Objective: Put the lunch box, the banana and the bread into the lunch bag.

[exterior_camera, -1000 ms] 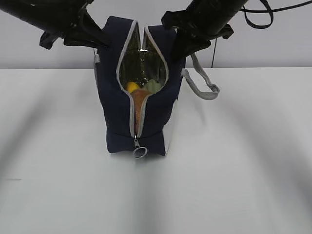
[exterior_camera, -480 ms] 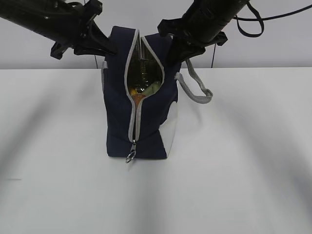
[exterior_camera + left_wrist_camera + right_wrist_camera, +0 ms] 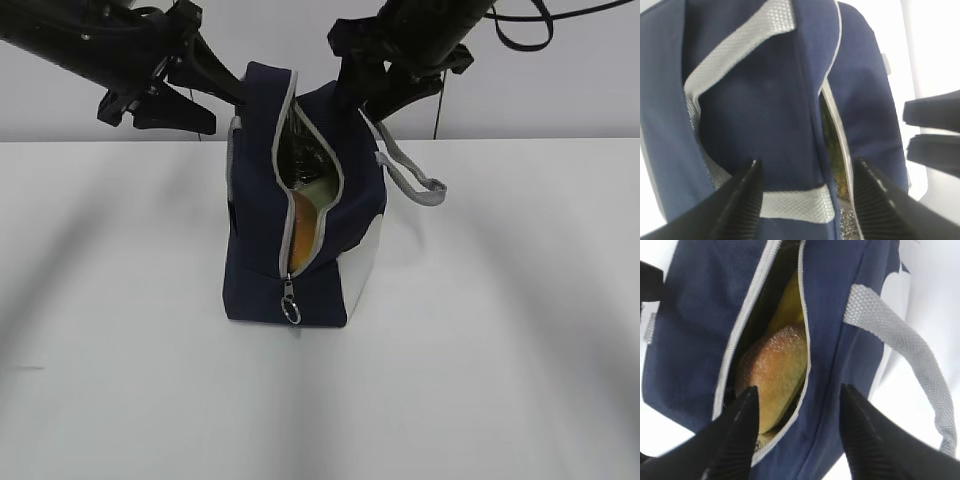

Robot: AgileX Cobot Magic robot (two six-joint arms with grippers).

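Observation:
The navy lunch bag [image 3: 260, 230] stands on the white table, leaning a little, with its grey zipper open along the top and front. The bread [image 3: 775, 370] lies inside the opening, and the yellow banana [image 3: 787, 305] lies behind it; the bread also shows in the exterior view [image 3: 303, 225]. I cannot make out the lunch box. My left gripper [image 3: 807, 175] is open, its jaws either side of the bag's upper edge and a grey webbing strap [image 3: 795, 206]. My right gripper [image 3: 797, 405] is open over the bag's right zipper edge, just above the bread.
A grey handle [image 3: 415, 175] hangs loose off the bag's right side. The zipper's ring pull [image 3: 291, 312] dangles at the bag's front bottom. Both arms crowd the bag's top from the left [image 3: 150, 60] and the right [image 3: 410, 50]. White table [image 3: 500, 350] surrounds the bag.
The bag's top has leaned right and its opening has narrowed and twisted. Both grippers have shifted slightly at the bag's top. The ring pull has swung to the right.

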